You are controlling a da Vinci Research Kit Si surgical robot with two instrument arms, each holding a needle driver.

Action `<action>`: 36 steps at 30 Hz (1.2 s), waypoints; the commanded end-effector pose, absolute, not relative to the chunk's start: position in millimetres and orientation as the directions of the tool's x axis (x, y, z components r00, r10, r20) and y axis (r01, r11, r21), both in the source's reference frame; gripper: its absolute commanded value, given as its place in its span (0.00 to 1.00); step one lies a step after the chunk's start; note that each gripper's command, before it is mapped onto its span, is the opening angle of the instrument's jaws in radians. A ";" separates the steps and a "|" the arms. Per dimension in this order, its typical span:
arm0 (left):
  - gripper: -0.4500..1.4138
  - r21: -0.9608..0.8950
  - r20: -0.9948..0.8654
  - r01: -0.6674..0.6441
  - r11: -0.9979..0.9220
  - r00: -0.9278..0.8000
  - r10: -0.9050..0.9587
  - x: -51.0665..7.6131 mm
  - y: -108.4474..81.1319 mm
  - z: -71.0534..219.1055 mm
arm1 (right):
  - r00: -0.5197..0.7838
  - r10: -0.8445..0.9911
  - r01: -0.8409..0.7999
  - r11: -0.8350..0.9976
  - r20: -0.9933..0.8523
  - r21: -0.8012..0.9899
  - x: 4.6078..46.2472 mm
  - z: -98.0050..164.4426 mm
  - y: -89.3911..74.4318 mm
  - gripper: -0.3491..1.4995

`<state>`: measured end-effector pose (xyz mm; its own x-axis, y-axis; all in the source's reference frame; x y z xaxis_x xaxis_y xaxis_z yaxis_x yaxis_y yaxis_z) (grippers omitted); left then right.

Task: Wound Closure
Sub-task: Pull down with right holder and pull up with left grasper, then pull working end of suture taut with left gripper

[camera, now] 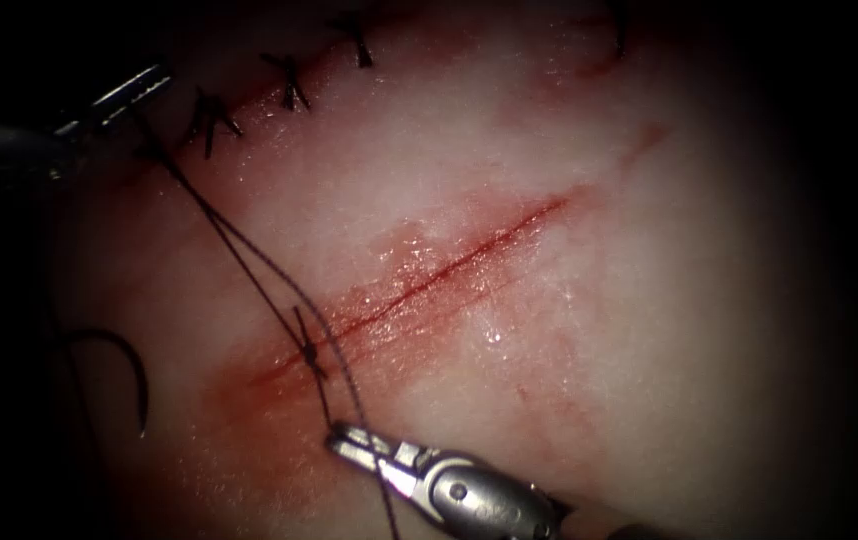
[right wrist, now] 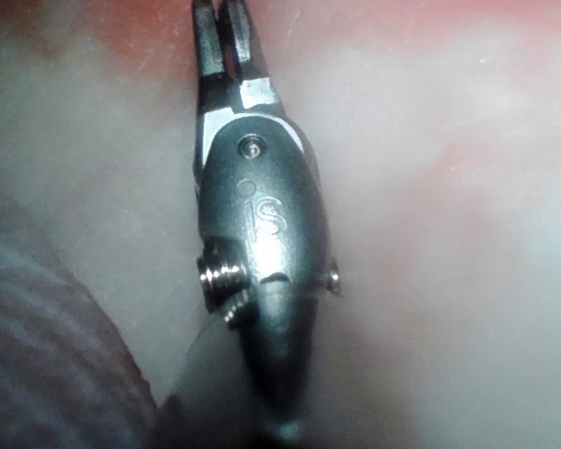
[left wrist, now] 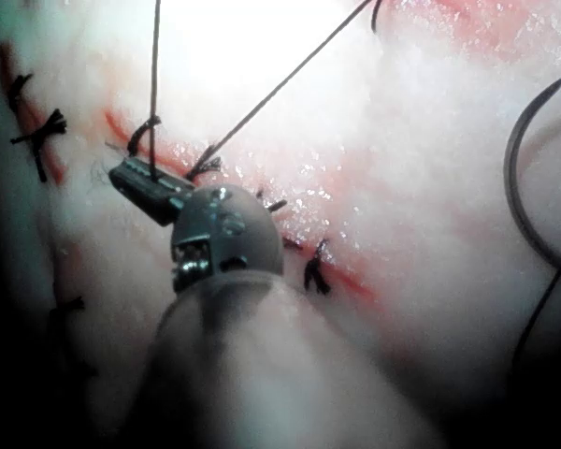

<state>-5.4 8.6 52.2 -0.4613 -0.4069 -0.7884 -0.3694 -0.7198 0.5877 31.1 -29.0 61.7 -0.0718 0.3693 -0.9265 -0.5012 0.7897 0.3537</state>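
Lying across the middle of the endoscope view, the thin red cut [camera: 429, 275] runs from lower left to upper right in the pale, glistening slab of pork tissue [camera: 589, 200], with red fluid [camera: 369, 310] smeared along its lower-left stretch. A dark braided thread [camera: 239, 250] runs in two strands from the upper left of the frame down to a small knot [camera: 309, 352] sitting on the lower-left end of the cut, then on toward the bottom edge.

At the upper left, the left arm's silver end effector [camera: 139, 88] has its jaws closed on the thread; in the left wrist view the same end effector [left wrist: 150, 187] grips the strands where they meet its tip. At the bottom centre, the right arm's silver end effector [camera: 349, 440] lies just below the knot with the thread passing at its tip; its jaws look nearly closed, but whether they pinch the thread cannot be told from these pictures.

The dark curved steel needle [camera: 129, 370] lies free on the tissue at the left edge of the frame, left of the cut, held by neither tool and not in the tissue. Several finished dark stitches [camera: 289, 85] line an older cut along the top of the frame.
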 end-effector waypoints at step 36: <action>0.00 0.487 -0.869 -0.268 -0.831 -0.246 -0.430 -11.3 -0.9 39.4 | 0.254 0.526 -0.445 0.809 -0.812 0.385 36.4 59.1 -18.6 0.94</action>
